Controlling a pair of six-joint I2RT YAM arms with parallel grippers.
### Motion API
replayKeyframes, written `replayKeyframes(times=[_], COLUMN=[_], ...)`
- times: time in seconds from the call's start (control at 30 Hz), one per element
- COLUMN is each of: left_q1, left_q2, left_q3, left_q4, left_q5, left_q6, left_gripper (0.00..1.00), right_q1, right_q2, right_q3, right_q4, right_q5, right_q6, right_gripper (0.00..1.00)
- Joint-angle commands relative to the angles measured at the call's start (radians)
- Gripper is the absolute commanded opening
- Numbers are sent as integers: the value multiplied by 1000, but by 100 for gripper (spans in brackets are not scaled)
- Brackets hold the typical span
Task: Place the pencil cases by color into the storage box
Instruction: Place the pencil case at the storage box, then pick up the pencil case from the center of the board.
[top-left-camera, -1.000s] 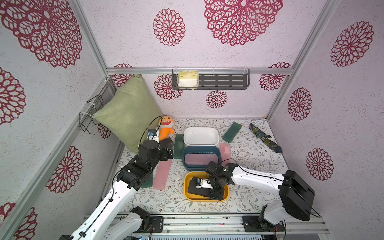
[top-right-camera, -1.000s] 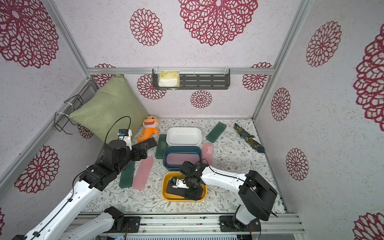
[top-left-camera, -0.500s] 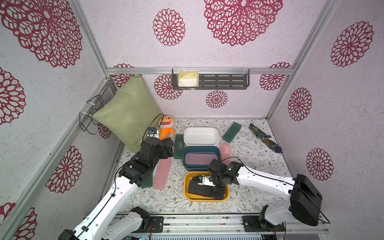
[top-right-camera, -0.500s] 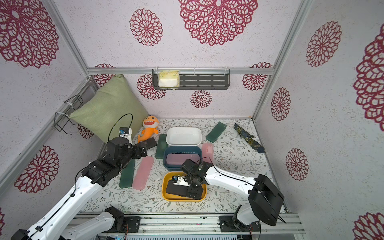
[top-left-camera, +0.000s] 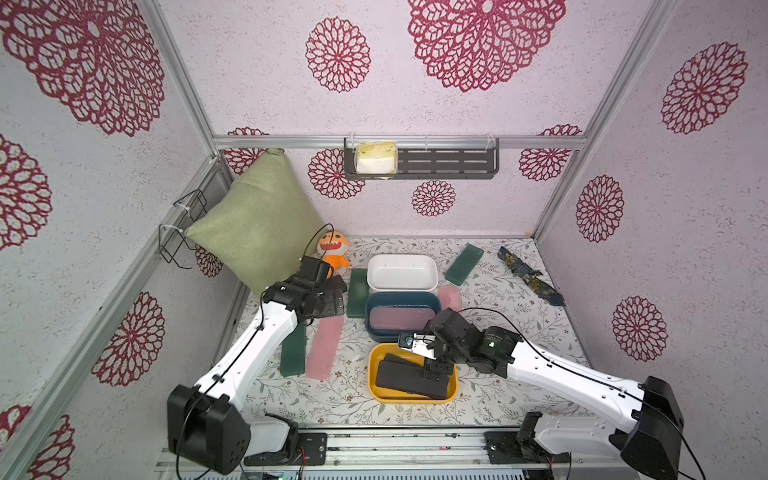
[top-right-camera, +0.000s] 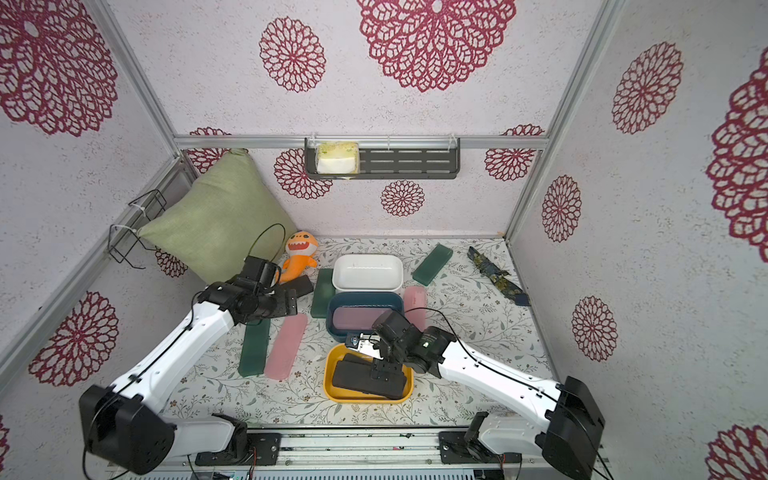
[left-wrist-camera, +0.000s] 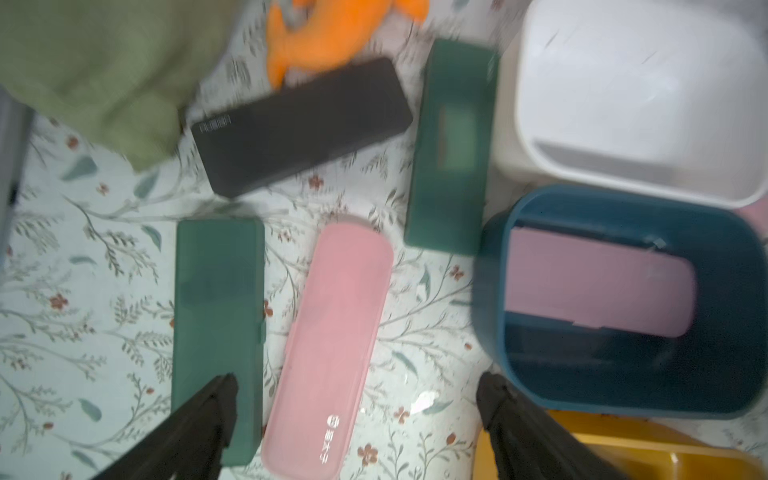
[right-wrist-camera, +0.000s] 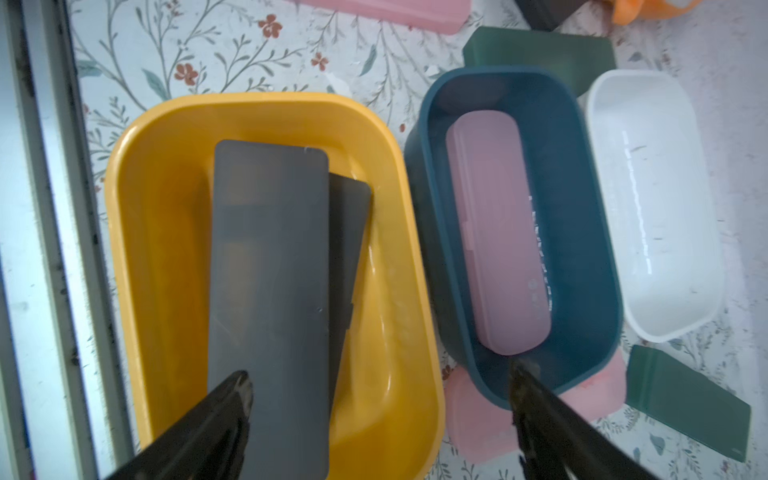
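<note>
Lower center, right claw sat open over black cases in yellow bin — left claw was open too.

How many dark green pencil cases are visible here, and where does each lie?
3, all on the table, none in a bin: the far green case near the back wall; the middle green case beside the white bin; the near green case beside a pink case.

On the floral tabletop: white bin, blue bin, yellow bin in a row; left of them two green cases, a pink case, a black case, plush toy, cushion; right of them a second pink case, third green case, cloth strip
</note>
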Motion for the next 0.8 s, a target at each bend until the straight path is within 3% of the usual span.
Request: replayKeyframes(times=[0.0,0.1,0.57,0.77], left_q1=[6,8,13,25], left_q2=[73,129,344,385], left_q3=[-1,-11,50,67], left_q4=[-89,-53,-28,32], left_q5=[84,102,-16,23], left_q6=[-4,-12,-32,10], left_gripper=[97,97,97,97], right_q1=[-22,-29,-57,-64], right_q2=[-25,-30,-41,-50], right_q3=[-9,-22,-70,-84], right_q4=[92,113,135,134], right_q5=[33,44,28,18], right_q6=[23,36,61,56], right_gripper=[99,99,99,99])
